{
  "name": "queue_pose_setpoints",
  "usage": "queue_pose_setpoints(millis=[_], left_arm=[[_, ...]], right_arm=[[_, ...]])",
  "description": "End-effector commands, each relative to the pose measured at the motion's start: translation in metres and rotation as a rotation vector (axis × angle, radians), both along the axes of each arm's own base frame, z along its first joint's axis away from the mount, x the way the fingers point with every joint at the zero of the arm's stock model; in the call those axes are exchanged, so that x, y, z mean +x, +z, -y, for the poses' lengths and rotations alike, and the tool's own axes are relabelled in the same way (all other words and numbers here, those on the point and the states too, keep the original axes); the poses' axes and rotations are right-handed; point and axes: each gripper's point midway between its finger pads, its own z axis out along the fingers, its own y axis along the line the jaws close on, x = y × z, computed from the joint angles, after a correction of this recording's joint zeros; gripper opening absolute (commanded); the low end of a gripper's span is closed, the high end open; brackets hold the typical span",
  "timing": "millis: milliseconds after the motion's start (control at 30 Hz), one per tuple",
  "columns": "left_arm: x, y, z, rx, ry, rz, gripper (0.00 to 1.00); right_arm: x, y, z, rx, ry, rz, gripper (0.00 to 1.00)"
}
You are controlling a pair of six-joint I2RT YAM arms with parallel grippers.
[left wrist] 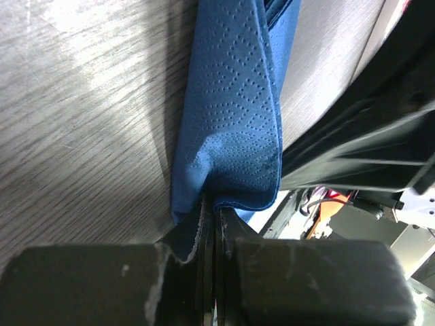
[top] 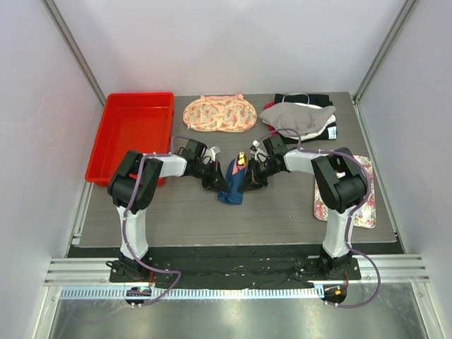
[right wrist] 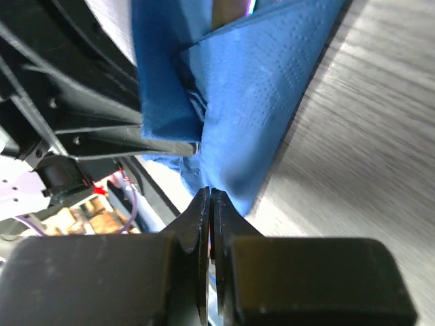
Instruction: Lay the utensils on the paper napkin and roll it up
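The dark blue paper napkin (top: 232, 187) is bunched into a lifted fold at the table's middle, held between both grippers. The yellowish and orange ends of the utensils (top: 241, 161) stick out of its far end. My left gripper (top: 215, 176) is shut on the napkin's left edge; in the left wrist view the napkin (left wrist: 231, 115) hangs from the closed tips (left wrist: 212, 209). My right gripper (top: 251, 176) is shut on the right edge; in the right wrist view the napkin (right wrist: 258, 88) meets the closed tips (right wrist: 210, 193). A utensil end (right wrist: 230, 8) peeks out at the top.
A red tray (top: 131, 134) stands at the back left. A peach floral cloth (top: 219, 114) and a pile of grey, white and black fabric (top: 300, 116) lie at the back. A white floral mat (top: 361, 205) lies at the right, beside the right arm.
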Motion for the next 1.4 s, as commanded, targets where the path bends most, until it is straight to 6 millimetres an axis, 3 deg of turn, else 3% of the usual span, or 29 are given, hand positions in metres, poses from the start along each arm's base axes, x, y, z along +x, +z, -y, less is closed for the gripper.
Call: queue_pose_setpoints(millis=[0, 233, 567, 967, 1367], left_arm=[[-0.011, -0.049, -0.026, 0.199, 0.018, -0.023, 0.01], [-0.007, -0.042, -0.022, 0.188, 0.016, -0.008, 0.01], [0.002, 0.005, 0.001, 0.095, 0.034, 0.044, 0.05], [0.007, 0.052, 0.026, -0.006, 0.074, 0.069, 0.09], [-0.001, 0.066, 0.052, -0.112, 0.047, 0.059, 0.1]], right_arm=[[0.011, 0.009, -0.016, 0.095, -0.034, 0.021, 0.04], [0.01, -0.016, -0.01, 0.033, -0.074, -0.018, 0.01], [0.007, -0.043, 0.003, -0.092, -0.083, -0.032, 0.01], [0.004, -0.05, 0.008, -0.171, -0.068, -0.004, 0.01], [0.001, -0.052, 0.007, -0.189, -0.058, -0.004, 0.01]])
